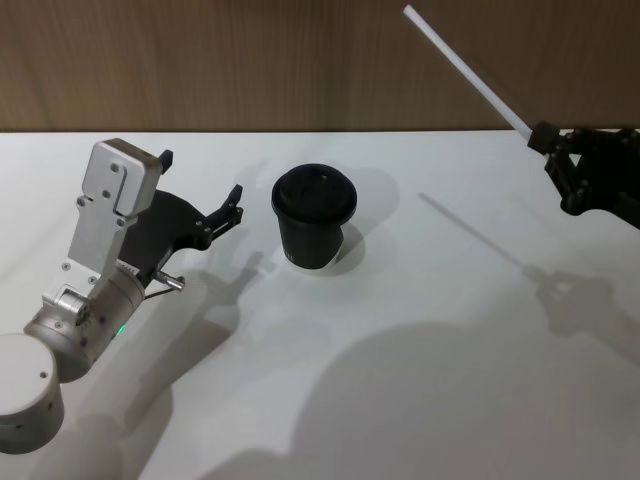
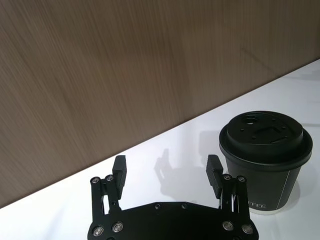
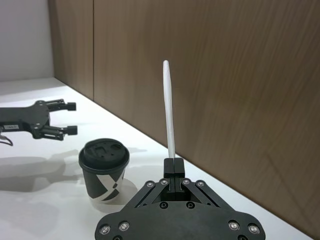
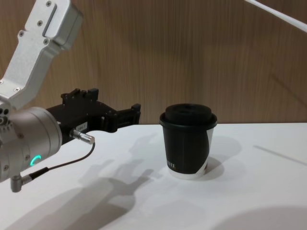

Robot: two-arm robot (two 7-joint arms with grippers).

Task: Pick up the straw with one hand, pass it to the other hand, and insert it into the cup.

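Observation:
The black cup (image 1: pixel 313 225) with its domed lid stands upright mid-table, also seen as the cup (image 4: pixel 188 141) from the chest. My right gripper (image 1: pixel 548 140) hovers high at the far right, shut on the lower end of the white straw (image 1: pixel 465 68), which slants up and away toward the wall. From the right wrist, the straw (image 3: pixel 170 110) rises straight out of the closed right gripper (image 3: pixel 172 162), with the cup (image 3: pixel 104 170) below. My left gripper (image 1: pixel 205 180) is open and empty just left of the cup, fingers pointing past it toward the wall; the left gripper (image 2: pixel 167 170) sits beside the cup (image 2: pixel 262 160).
The white table (image 1: pixel 420 380) has open room in front of and to the right of the cup. A brown wooden wall (image 1: pixel 250 60) runs along the table's far edge. A thin black cable (image 4: pixel 62 165) loops under the left wrist.

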